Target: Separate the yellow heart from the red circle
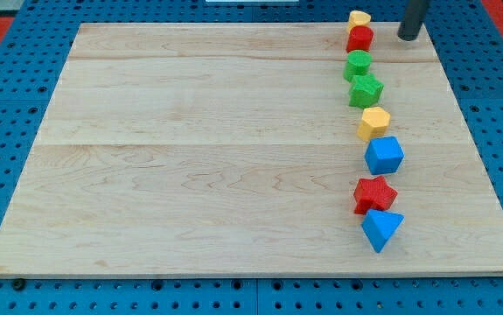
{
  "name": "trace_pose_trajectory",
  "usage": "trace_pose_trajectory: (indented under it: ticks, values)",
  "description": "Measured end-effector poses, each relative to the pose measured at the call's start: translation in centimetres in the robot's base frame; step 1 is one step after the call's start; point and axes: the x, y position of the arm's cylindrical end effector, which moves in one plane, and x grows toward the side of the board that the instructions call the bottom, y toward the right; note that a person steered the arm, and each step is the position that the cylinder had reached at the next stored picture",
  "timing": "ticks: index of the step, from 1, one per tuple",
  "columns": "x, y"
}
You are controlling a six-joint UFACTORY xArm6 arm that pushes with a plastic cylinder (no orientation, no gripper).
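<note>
Blocks all lined up down the view's right side of the wooden board point(190, 157)

Camera view: my tip point(408, 37) is a bare rod, holding nothing, near the view's top right, just right of the red circle point(359, 38); yellow heart point(359, 17) touches that circle from above; green blocks point(361, 77), another yellow block point(374, 122), blue point(384, 155), red star-ish one point(373, 193) and blue triangle point(381, 228) trail below.

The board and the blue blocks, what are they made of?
The board looks like pale wood: grain lines and plank seams show. The blue blocks seem to be smooth, solid-coloured plastic, though painted wood is possible.
</note>
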Motion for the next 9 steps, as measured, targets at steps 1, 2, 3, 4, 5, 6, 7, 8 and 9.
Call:
trace_pose_trajectory:
  ticks: [1, 2, 3, 4, 5, 6, 7, 8, 9]
  values:
    - [-2.5, -0.9]
    - [-2.5, -5.5]
    - [-2.5, -11.8]
    - [-2.3, -12.9]
    - [-2.3, -16.0]
    - [-2.3, -19.0]
    - [-2.3, -19.7]
    - [-2.4, -17.2]
    - [-1.4, -16.7]
